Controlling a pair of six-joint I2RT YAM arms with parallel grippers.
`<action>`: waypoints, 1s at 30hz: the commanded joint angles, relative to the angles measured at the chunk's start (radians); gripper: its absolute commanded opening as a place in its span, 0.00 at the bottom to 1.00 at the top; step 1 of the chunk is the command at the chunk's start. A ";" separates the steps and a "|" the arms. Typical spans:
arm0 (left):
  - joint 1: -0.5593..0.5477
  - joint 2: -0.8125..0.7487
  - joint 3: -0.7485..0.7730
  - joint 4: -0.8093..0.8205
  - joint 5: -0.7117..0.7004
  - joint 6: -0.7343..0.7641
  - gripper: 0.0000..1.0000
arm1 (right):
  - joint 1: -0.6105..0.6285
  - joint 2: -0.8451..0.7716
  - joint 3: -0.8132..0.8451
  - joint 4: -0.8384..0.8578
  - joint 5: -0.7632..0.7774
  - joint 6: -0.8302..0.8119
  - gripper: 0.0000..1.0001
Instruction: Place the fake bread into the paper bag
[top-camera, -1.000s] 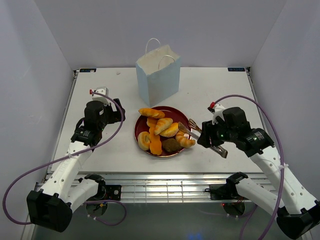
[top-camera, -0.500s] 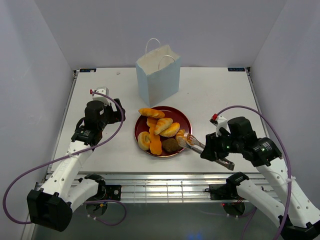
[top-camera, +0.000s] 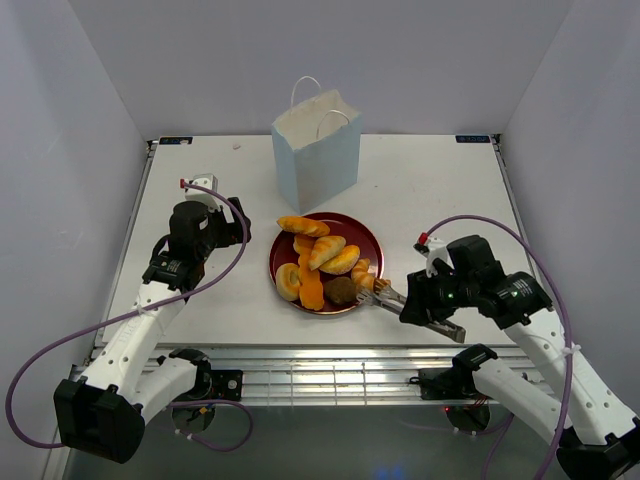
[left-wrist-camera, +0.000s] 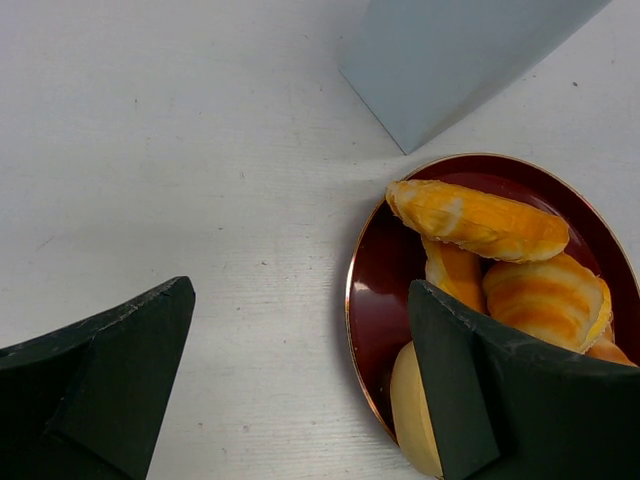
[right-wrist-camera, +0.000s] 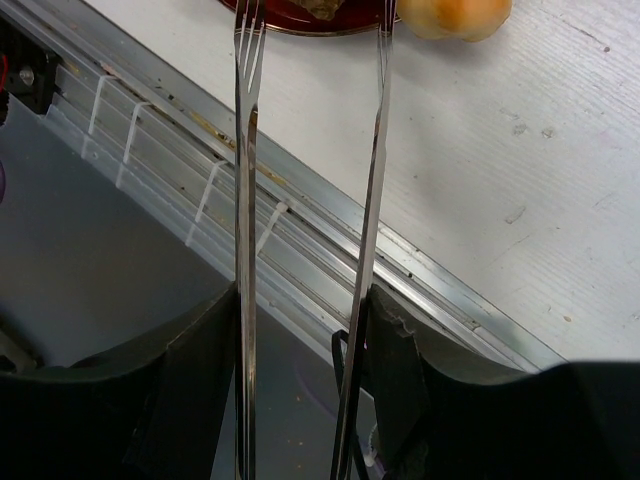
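The fake bread (top-camera: 325, 250) lies heaped on a round dark red plate (top-camera: 367, 236); it shows close up in the left wrist view as golden rolls (left-wrist-camera: 475, 220). The pale blue paper bag (top-camera: 318, 150) stands upright behind the plate, its lower corner (left-wrist-camera: 460, 60) near my left gripper. My left gripper (top-camera: 232, 222) hangs open left of the plate, nothing between its fingers (left-wrist-camera: 300, 330). My right gripper (top-camera: 425, 300) is shut on metal tongs (top-camera: 385, 293). The tongs' arms (right-wrist-camera: 245, 200) stand apart, tips at the plate's near-right rim beside a golden croissant (right-wrist-camera: 455, 12).
The table's front aluminium rail (right-wrist-camera: 300, 200) runs under the tongs, with the drop-off below it. White walls enclose the table on the left, right and back. Purple cables (top-camera: 520, 225) loop off both arms.
My right arm has drawn back toward the near edge, taking the tongs from over the plate's right side to its near-right rim. The left arm has not moved.
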 joint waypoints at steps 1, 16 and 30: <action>-0.003 -0.007 0.016 0.014 0.016 0.008 0.98 | 0.007 0.004 -0.020 0.052 -0.029 0.001 0.57; -0.001 -0.009 0.018 0.012 0.034 0.006 0.98 | 0.032 0.010 -0.075 0.124 -0.056 0.033 0.55; -0.006 -0.017 0.016 0.009 0.023 0.006 0.98 | 0.064 0.053 -0.097 0.188 -0.046 0.051 0.45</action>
